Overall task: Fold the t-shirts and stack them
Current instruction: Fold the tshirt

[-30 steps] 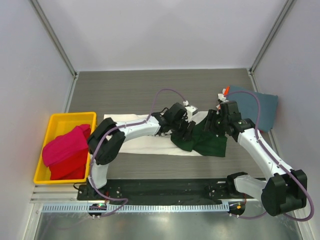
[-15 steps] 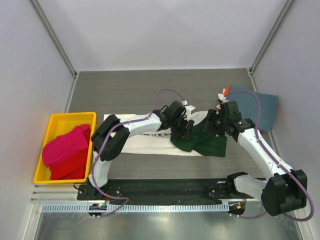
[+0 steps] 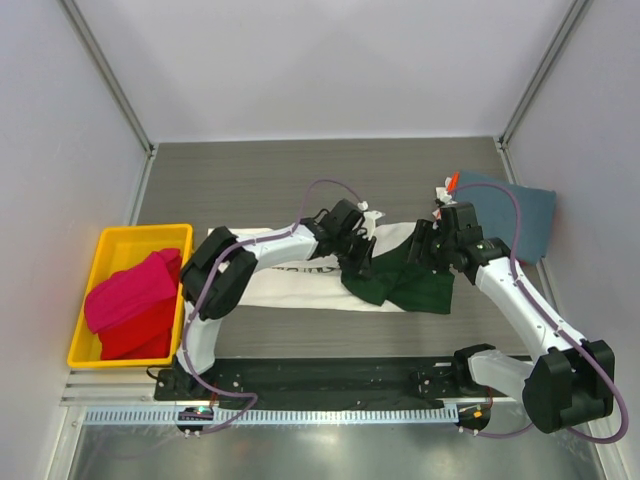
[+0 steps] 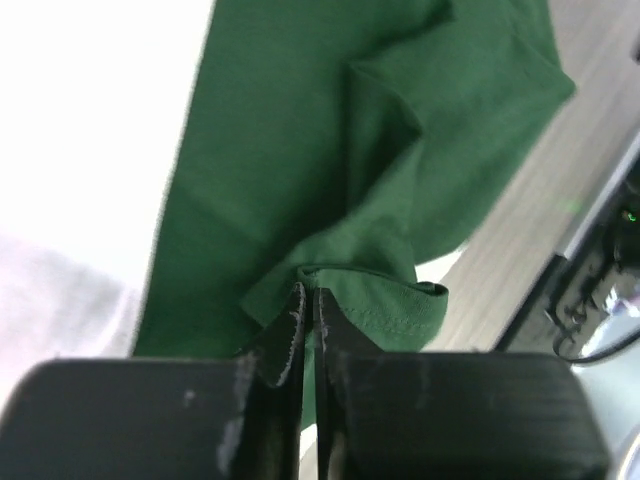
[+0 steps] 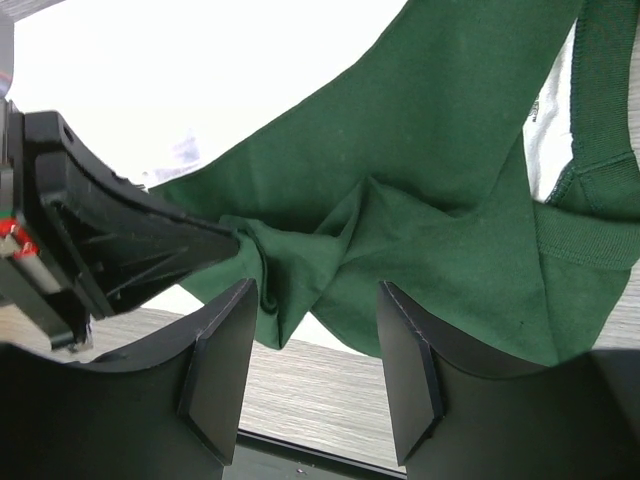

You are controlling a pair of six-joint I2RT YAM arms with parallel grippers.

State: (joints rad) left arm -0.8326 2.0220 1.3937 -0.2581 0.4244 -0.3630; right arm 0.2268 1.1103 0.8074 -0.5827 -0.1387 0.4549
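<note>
The cream-white t-shirt [image 3: 285, 282] lies spread across the middle of the bench [image 3: 260, 180], its dark green sleeve [image 3: 405, 285] bunched at the right end. In the top view the left arm crosses the shirt and hides much of its upper edge. The left tool [image 3: 358, 264] is pressed closed on a small raised fold of that green cloth. The left wrist view shows the two fingers [image 4: 285, 340] nearly meeting with the hem pinched between them, though their lower parts are blurred and cut off. The right tool [image 3: 424, 246] sits over the same sleeve with its fingers [image 5: 215, 375] spread wide and nothing between them; whether they touch the cloth cannot be told. A ribbed green collar [image 5: 600, 150] runs off the right edge of the right wrist view. A slate-blue t-shirt [image 3: 525, 218] lies at the far right, partly covered by the right arm. A magenta t-shirt [image 3: 130, 300] is heaped in the yellow bin [image 3: 112, 243], hiding most of its floor.
</note>
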